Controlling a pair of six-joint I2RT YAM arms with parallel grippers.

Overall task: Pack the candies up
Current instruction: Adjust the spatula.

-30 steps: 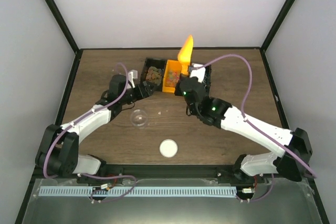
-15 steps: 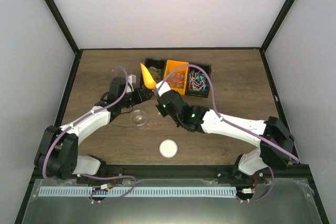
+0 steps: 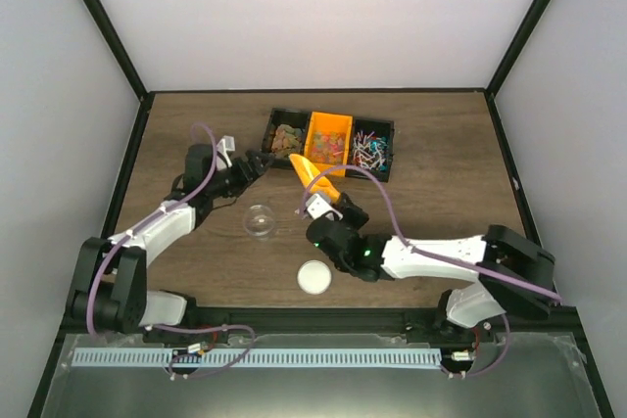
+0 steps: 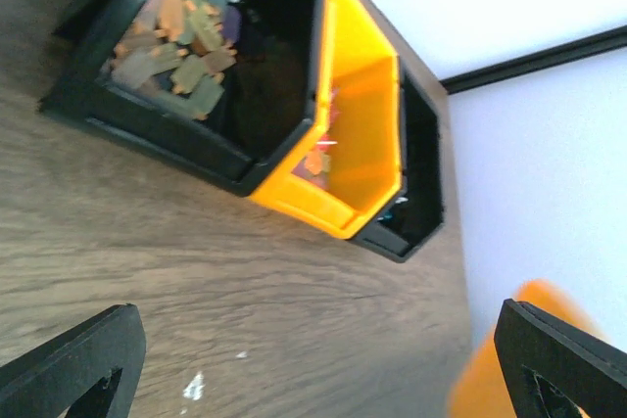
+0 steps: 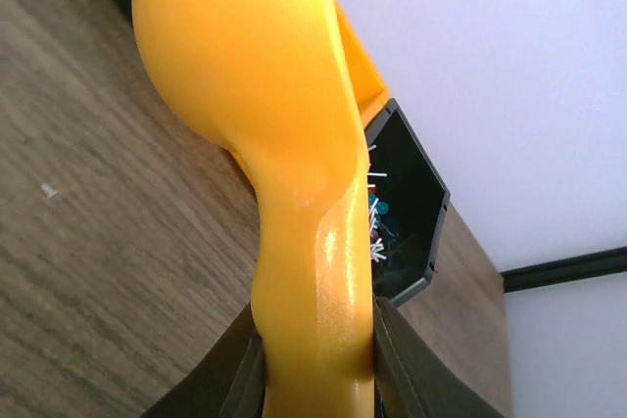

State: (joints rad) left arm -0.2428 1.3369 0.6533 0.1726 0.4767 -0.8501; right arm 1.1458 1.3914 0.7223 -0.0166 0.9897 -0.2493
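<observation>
Right gripper (image 3: pixel 325 201), clamped on the handle of the orange scoop (image 3: pixel 309 171), has swung from the bins (image 4: pixel 167 124), where the candies (image 4: pixel 171 31) lie, toward the clear cup (image 3: pixel 260 219), presumably to pour; left gripper (image 3: pixel 253 162) gapes wide, empty.

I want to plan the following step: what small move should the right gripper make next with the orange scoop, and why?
Probably swing the orange scoop left, over the clear cup. The right gripper is shut on its handle, the scoop hangs to the right of the cup and beyond it, and the cup looks empty. What the scoop carries cannot be seen.
</observation>
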